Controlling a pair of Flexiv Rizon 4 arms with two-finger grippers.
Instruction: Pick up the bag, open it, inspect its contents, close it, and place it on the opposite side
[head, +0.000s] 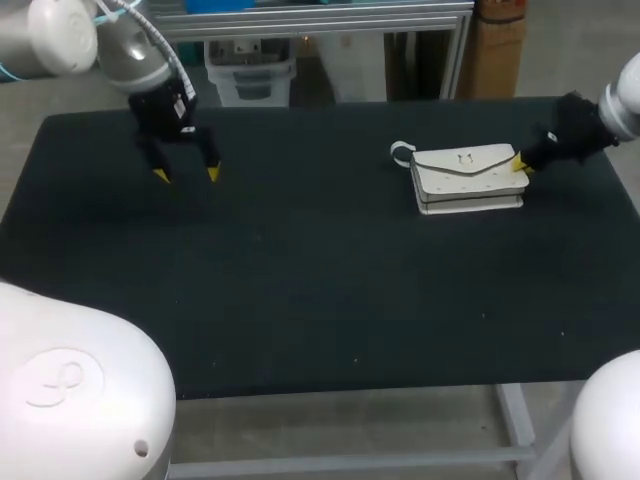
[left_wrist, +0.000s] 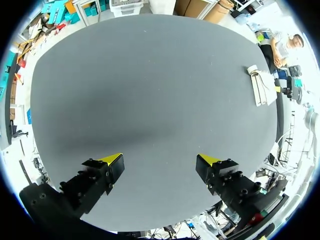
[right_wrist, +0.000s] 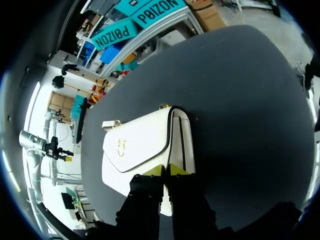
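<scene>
The white handbag (head: 465, 178) lies on the right side of the desk (head: 300, 290). The right tool (head: 520, 165) is clenched narrow at its right end, seemingly pinching the edge (contact is hard to confirm). Lift slowly and level. The left tool (head: 187, 174) hangs released, well apart, free to take the flap (head: 462, 160).

Smooth white leather-look bag (head: 467, 178) on matt black tabletop (head: 300, 290).
Faint sheen on bag; gold metal clasp (right_wrist: 121, 147); tabletop dull, cloth-like.
</scene>
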